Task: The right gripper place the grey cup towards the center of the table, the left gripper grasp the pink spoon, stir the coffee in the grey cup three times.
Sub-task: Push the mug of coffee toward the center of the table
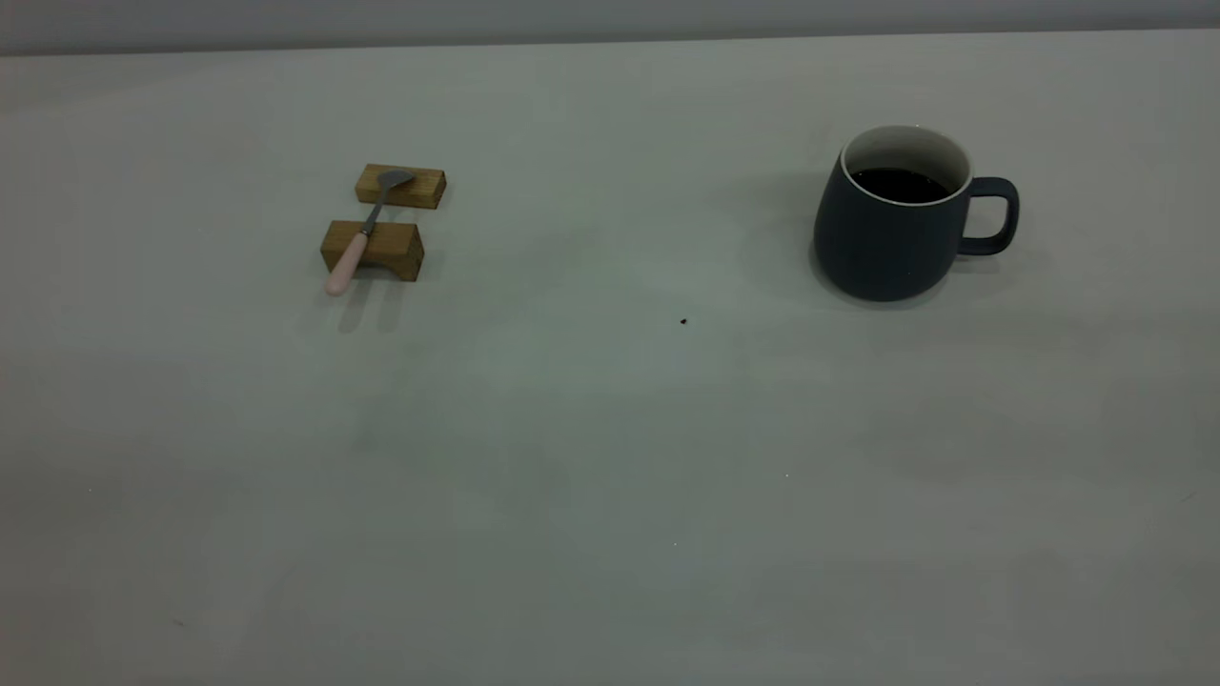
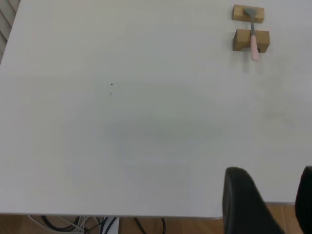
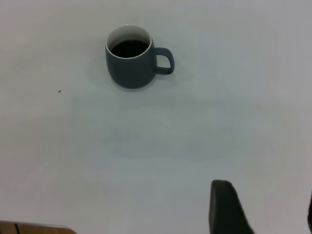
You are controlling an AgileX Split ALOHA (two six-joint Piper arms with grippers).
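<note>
The grey cup [image 1: 891, 233] stands upright on the right side of the table [image 1: 610, 448], its handle pointing right and dark coffee [image 1: 901, 184] inside. The pink spoon [image 1: 367, 231] lies across two wooden blocks at the left, pink handle toward the near side. Neither gripper shows in the exterior view. In the left wrist view my left gripper [image 2: 273, 197] hangs open over the table's near edge, far from the spoon [image 2: 253, 34]. The right wrist view has my right gripper [image 3: 265, 207] open and empty, well back from the cup [image 3: 129, 66].
Two small wooden blocks [image 1: 401, 187] [image 1: 386, 251] prop the spoon up off the table. A tiny dark speck [image 1: 683, 321] lies near the middle. Cables [image 2: 97, 225] and a wood floor show below the table edge in the left wrist view.
</note>
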